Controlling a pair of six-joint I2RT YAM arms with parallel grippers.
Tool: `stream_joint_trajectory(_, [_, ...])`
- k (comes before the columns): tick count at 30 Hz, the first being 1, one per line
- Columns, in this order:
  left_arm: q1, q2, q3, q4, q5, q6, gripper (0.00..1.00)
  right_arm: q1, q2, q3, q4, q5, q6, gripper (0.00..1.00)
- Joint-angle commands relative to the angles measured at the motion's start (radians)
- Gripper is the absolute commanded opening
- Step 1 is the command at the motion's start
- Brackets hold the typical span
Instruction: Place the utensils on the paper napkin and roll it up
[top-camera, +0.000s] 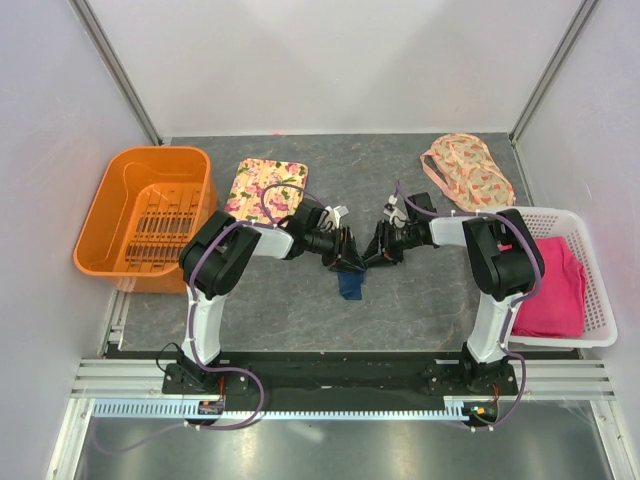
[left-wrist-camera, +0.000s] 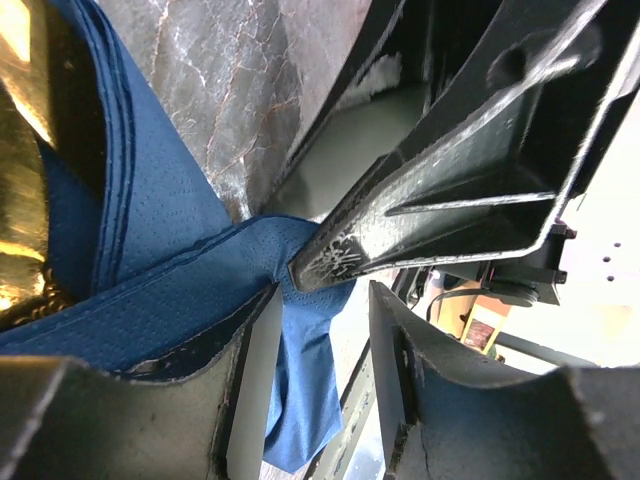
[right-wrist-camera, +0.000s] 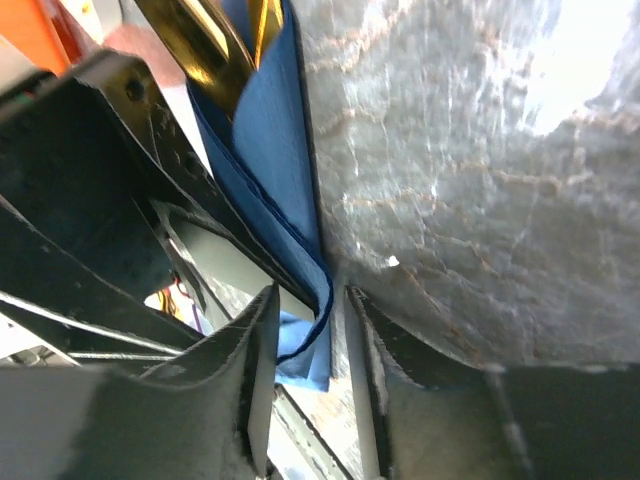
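The navy paper napkin (top-camera: 350, 284) lies folded at the table's middle, wrapped round the gold utensils (left-wrist-camera: 18, 150), whose shiny ends also show in the right wrist view (right-wrist-camera: 205, 45). Both grippers meet over it. My left gripper (top-camera: 345, 256) is open, and a hanging fold of the napkin (left-wrist-camera: 300, 370) sits loosely between its fingers (left-wrist-camera: 395, 370). My right gripper (top-camera: 381, 250) is open by a narrow gap, with the napkin's curled edge (right-wrist-camera: 318, 300) between its fingers (right-wrist-camera: 262, 380), not squeezed. One right finger (left-wrist-camera: 420, 215) crosses the left wrist view just above the left jaws.
An orange basket (top-camera: 112, 215) stands at the left and the floral tray (top-camera: 262, 185) behind the left arm. A floral pouch (top-camera: 468, 172) lies at the back right. A white basket (top-camera: 598, 300) holds a pink cloth (top-camera: 555, 285) at the right.
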Motion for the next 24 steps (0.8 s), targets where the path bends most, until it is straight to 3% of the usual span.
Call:
stream_joint_trajectory(1, [0.001, 0.024, -0.015, -0.101, -0.091, 0.097, 0.49, 0.011, 0.015, -0.057, -0.089, 0.127, -0.084, 0.36])
stream_joint_trajectory(4, [0.001, 0.009, -0.010, -0.101, -0.088, 0.106, 0.48, 0.010, 0.006, -0.068, -0.087, 0.133, -0.089, 0.21])
stream_joint_trajectory(5, [0.003, 0.003, -0.006, -0.103, -0.088, 0.111, 0.48, 0.008, 0.006, -0.069, -0.089, 0.138, -0.090, 0.11])
stream_joint_trajectory(8, [0.009, -0.043, -0.004, -0.094, -0.071, 0.126, 0.48, 0.010, 0.003, -0.080, -0.087, 0.155, -0.092, 0.00])
stream_joint_trajectory(18, [0.095, -0.229, -0.078, 0.067, 0.082, 0.018, 0.49, 0.010, 0.003, -0.106, -0.069, 0.170, -0.071, 0.00])
stream_joint_trajectory(24, [0.070, -0.270, -0.133, 0.009, 0.066, 0.010, 0.38, 0.011, 0.001, -0.120, -0.046, 0.165, -0.057, 0.00])
